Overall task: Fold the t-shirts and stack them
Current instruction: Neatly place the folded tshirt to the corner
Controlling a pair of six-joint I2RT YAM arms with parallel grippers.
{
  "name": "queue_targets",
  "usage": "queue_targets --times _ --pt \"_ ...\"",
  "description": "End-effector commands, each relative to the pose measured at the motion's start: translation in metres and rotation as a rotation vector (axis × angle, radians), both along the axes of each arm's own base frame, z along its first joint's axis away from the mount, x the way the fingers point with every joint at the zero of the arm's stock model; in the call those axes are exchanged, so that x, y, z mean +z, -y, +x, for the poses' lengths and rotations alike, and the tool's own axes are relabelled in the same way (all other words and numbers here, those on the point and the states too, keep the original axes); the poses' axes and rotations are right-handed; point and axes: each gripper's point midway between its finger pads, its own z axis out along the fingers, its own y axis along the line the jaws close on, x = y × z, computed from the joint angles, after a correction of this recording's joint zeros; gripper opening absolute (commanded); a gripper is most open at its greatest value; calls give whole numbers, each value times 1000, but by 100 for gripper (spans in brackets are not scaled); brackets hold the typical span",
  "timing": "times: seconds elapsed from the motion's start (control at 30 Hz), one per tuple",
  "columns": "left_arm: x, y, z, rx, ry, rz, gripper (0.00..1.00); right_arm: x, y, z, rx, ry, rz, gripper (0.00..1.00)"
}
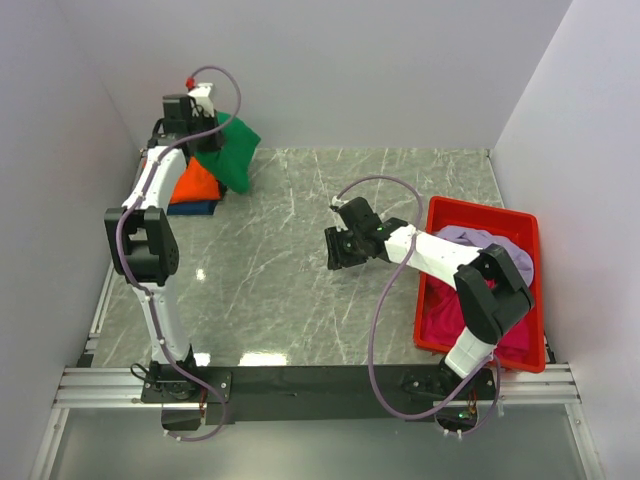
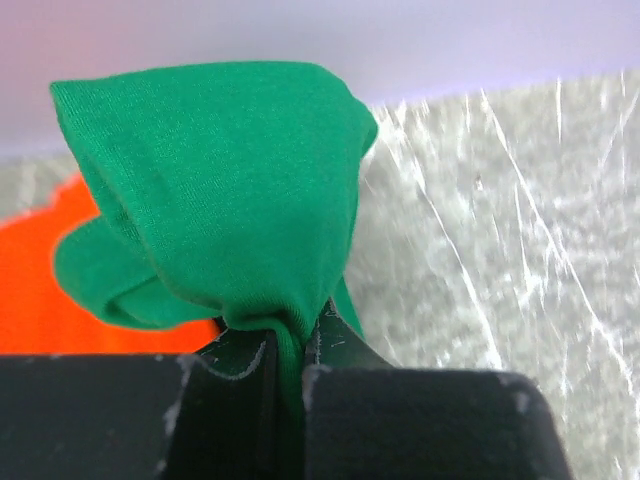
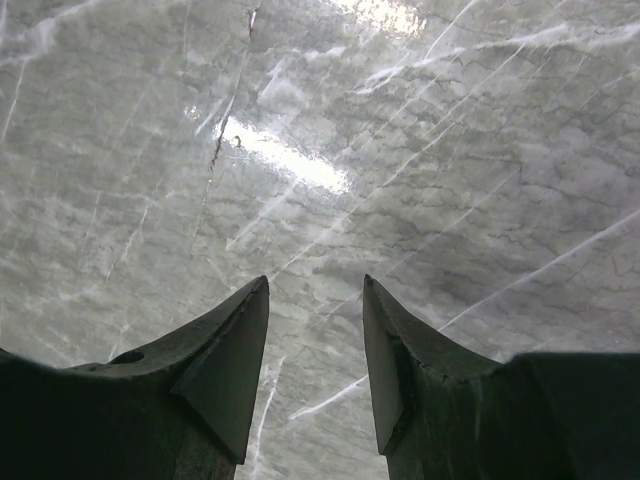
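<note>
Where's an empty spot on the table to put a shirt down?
The wide marble table between the left arm and the right claw is bare, and so is the far strip beside the red bin. Crowded: the far-left corner, where the left claw holds the green t-shirt by the orange t-shirt.

Plain bright green, no print, across the bright green knit cloth t-shirt (image 2: 220,190). Solid orange on the orange cloth t-shirt (image 1: 195,185). Dark navy blue on the navy cloth t-shirt (image 1: 195,208). Glossy red on the red rectangular plastic bin (image 1: 485,208). Plain magenta on the magenta cloth t-shirt (image 1: 440,318), pale lilac on the lilac cloth t-shirt (image 1: 480,238). Grey marble pattern with white veins over the stone-look table top (image 1: 290,290). Matte black on the left gripper (image 2: 290,350) and right gripper (image 3: 315,290).
</note>
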Motion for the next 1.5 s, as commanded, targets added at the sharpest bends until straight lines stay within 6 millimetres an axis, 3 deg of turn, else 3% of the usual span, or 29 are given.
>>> queue_targets --times 0.0,0.33,0.57,0.73,0.97,1.03,1.1,1.2,1.47 --pt "29 -23 11 -28 53 -19 0 7 -5 10 9 34 21 50" --pt "9 -82 19 62 18 -105 0 5 -4 9 12 29 16 50" --pt "15 -126 21 154 19 -117 0 8 -5 7 19 36 30 50" --pt "30 -138 12 193 49 -126 0 8 -8 6 30 31 45 50" --pt "11 -158 4 239 7 -157 0 13 -8 2 36 40 59 50" --pt "20 -164 2 253 34 -155 0 14 -7 2 35 40 61 50" --pt "16 -177 -3 277 29 -160 0 14 -7 3 35 41 63 50" --pt "2 -194 -8 306 6 -176 0 15 -9 2 40 37 70 50" --pt "-48 -216 -3 393 -50 -176 0 17 -7 0 43 44 65 50"
